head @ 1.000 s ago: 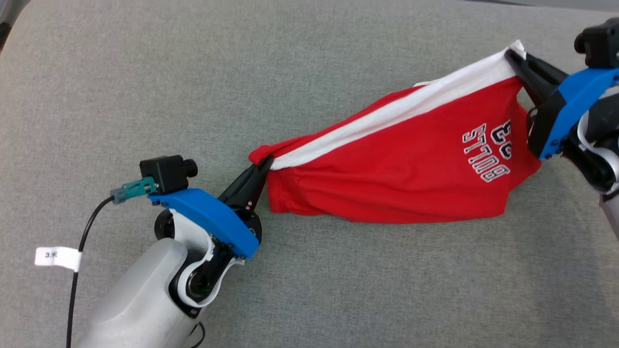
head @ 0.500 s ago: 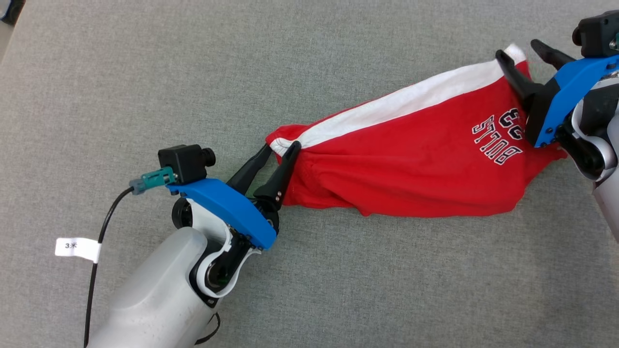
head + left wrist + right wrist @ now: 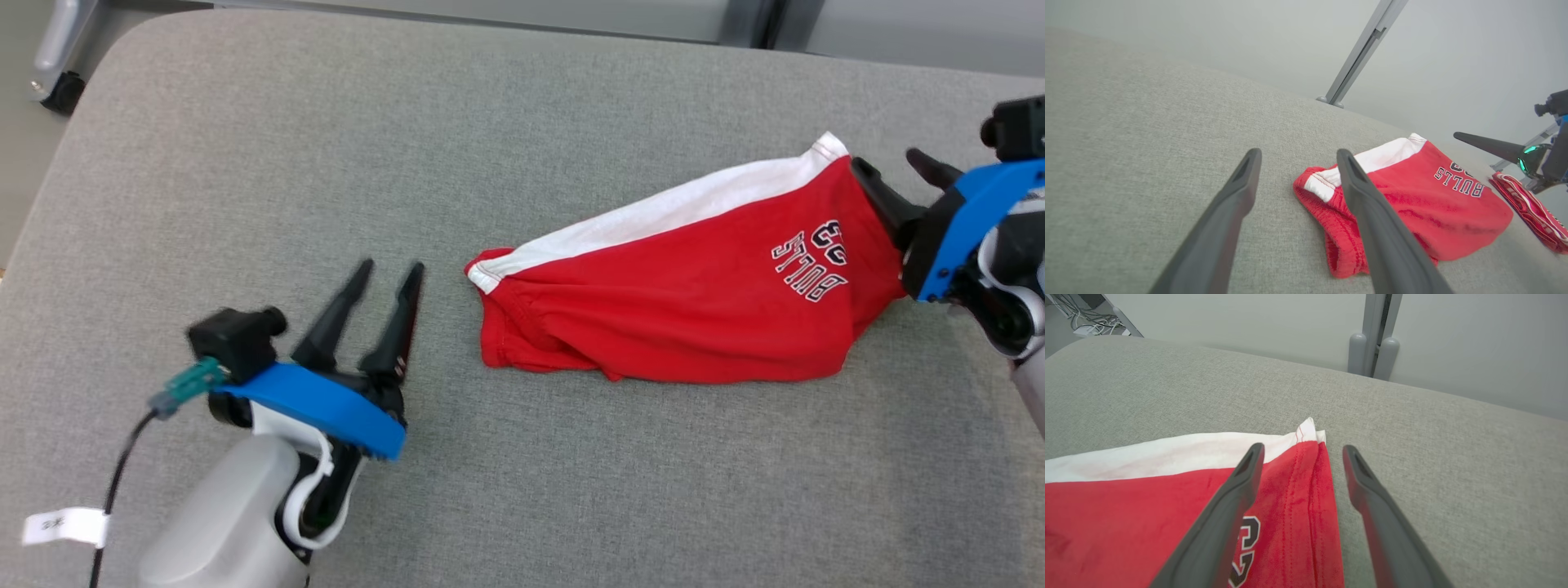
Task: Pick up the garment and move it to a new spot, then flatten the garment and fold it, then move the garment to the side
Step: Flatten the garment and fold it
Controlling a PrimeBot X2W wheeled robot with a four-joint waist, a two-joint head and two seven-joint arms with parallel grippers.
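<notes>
Left gripper [image 3: 390,266] jaws wide apart, empty, just clear of garment [image 3: 694,286]. Right gripper [image 3: 886,159] jaws apart too, straddling the hem corner; contact unclear, probably none.

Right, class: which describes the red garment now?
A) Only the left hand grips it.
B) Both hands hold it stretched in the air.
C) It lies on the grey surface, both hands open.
C: the garment lies on the grey surface, left hand open beside one end, right hand open at the other.
</notes>
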